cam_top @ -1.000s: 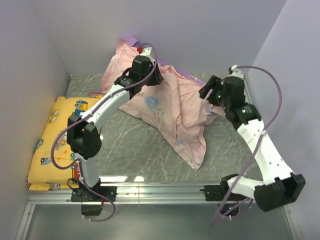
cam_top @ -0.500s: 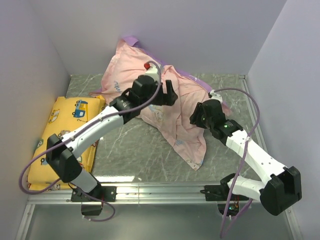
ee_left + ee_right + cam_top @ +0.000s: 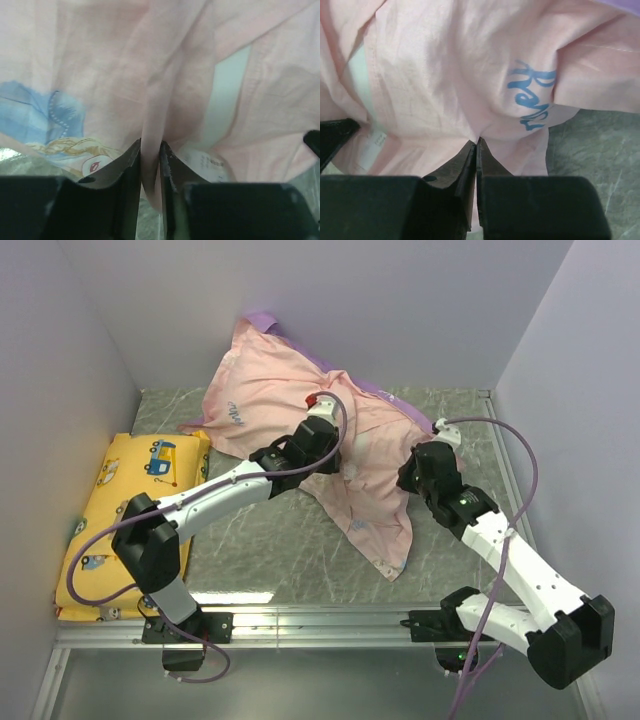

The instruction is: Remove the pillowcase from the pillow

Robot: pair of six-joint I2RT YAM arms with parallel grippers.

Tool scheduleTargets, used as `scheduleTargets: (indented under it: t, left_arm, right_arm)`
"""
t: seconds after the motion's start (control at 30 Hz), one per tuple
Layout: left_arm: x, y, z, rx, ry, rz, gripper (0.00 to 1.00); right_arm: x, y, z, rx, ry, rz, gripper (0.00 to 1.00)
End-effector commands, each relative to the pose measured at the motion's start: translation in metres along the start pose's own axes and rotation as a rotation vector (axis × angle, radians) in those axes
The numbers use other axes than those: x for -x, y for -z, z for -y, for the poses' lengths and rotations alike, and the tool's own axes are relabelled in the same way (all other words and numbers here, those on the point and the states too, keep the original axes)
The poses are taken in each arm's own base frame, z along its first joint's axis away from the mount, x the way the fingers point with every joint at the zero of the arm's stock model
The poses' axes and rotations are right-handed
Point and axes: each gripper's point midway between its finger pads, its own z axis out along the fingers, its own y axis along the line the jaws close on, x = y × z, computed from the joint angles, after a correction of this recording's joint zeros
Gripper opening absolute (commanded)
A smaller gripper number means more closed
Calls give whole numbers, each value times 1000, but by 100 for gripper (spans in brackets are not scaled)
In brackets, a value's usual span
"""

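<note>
The left tool [image 3: 150,148] and right tool [image 3: 476,142] each clamp a fold of the pillowcase [image 3: 100,50] at their tips; this thin, limp, light cloth likely holds best by bunched folds.

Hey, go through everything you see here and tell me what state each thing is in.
pillowcase: crumpled, printed outer side out, not yet off, covering most of the pillow.
pillow: mostly hidden, only a white strip showing at the opening.
left gripper: shut on a fold of the pillowcase.
right gripper: shut on a pinch of the pillowcase.
yellow cushion: lying flat on the left, untouched.
</note>
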Motion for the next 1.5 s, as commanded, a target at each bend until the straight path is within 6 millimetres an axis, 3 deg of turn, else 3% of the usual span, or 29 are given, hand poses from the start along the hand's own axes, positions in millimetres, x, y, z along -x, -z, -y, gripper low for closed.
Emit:
scheduleTargets:
  t: [0.0, 0.1, 0.2, 0.23, 0.27, 0.3, 0.33, 0.37, 0.43, 0.53, 0.63, 0.67, 0.73, 0.77, 0.87, 1.0, 1.1, 1.13, 1.2, 1.23, 1.27, 1.33, 1.47]
  left_arm:
    - [26, 7, -10, 77, 16, 84, 24]
    - [33, 18, -34, 174, 40, 114, 13]
    - [41, 32, -74, 277, 115, 137, 3]
    - [37, 33, -102, 328, 152, 132, 1]
    - [44, 41, -111, 332, 203, 162, 0]
    - [42, 44, -124, 349, 231, 168, 0]
    - [31, 45, -150, 396, 265, 154, 0]
    - [37, 48, -150, 360, 307, 184, 1]
    - [21, 45, -162, 361, 331, 167, 1]
    - [9, 32, -151, 311, 332, 124, 0]
    - [-1, 21, -130, 264, 302, 100, 0]
    - [-4, 18, -127, 261, 288, 90, 2]
    - [-6, 15, -116, 247, 270, 83, 3]
    - [-7, 13, -114, 245, 264, 78, 5]
    - [-6, 13, -107, 233, 252, 78, 10]
    - [-2, 18, -105, 229, 247, 91, 17]
    - [1, 19, -106, 233, 243, 98, 17]
    - [0, 19, -108, 243, 237, 93, 16]
    - [1, 16, -108, 249, 229, 85, 15]
    - [0, 15, -109, 254, 225, 84, 14]
    - [0, 13, -109, 257, 222, 82, 13]
    - [2, 11, -109, 268, 214, 78, 9]
    - [2, 7, -111, 283, 201, 70, 1]
  right_arm:
    - [1, 1, 23, -79, 14, 31, 6]
    - [1, -4, 47, -134, -13, 22, 0]
    - [5, -8, 82, -215, -70, 29, 0]
    - [6, -10, 87, -220, -87, 26, 0]
    - [7, -11, 103, -261, -110, 29, 0]
    - [9, -13, 107, -269, -120, 35, 0]
    - [8, -15, 111, -274, -125, 33, 0]
    - [4, -19, 112, -274, -131, 18, 0]
    - [0, -26, 106, -238, -137, 6, 0]
    - [-11, -34, 92, -162, -139, -40, 0]
    - [-9, -26, 78, -128, -106, -23, 4]
    - [2, -19, 72, -117, -93, 9, 14]
    - [4, -9, 67, -128, -61, 8, 26]
    - [16, 0, 61, -112, -59, 41, 37]
    - [30, 24, 41, -52, -44, 89, 55]
    - [50, 44, 13, 44, -21, 156, 64]
    - [60, 36, -11, 62, 30, 152, 67]
    - [56, 21, -12, 31, 71, 128, 67]
    - [63, 9, -24, 23, 102, 128, 68]
    - [55, -8, -25, -7, 134, 87, 68]
    - [63, -13, -26, -31, 157, 100, 68]
    - [59, -29, -24, -75, 203, 76, 68]
    - [62, -40, -16, -136, 244, 79, 68]
